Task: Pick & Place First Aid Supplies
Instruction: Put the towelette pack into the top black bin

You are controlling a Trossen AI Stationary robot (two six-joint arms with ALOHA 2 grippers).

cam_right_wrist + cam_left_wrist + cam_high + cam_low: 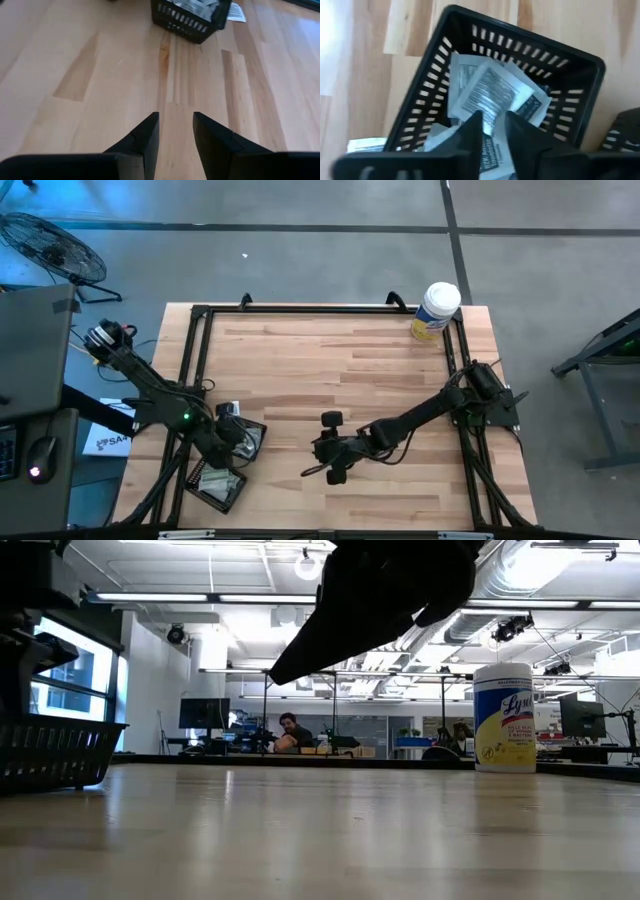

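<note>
A black mesh tray [520, 35] near the table's left front holds several white packets [490, 92] printed with black text, lying loosely over each other. My left gripper [492, 125] is open with a narrow gap and points down into this tray, just above the packets [228, 432]. A second black tray [222, 485] with packets sits closer to the near edge. My right gripper [176, 120] is open and hovers over bare wood at the table's middle front [322, 452], with a tray [190, 17] ahead of it. My left gripper comes from above, pointing down into the tray, its fingertips [475, 125] on either side of a printed packet [492, 155]. I cannot tell whether they touch it.
A white canister with a yellow label [436, 310] stands at the table's far right corner. A black frame [200, 330] runs along the table's edges. A loose packet [235, 12] lies beside the tray. A person [290, 730] sits far off in the room behind.
</note>
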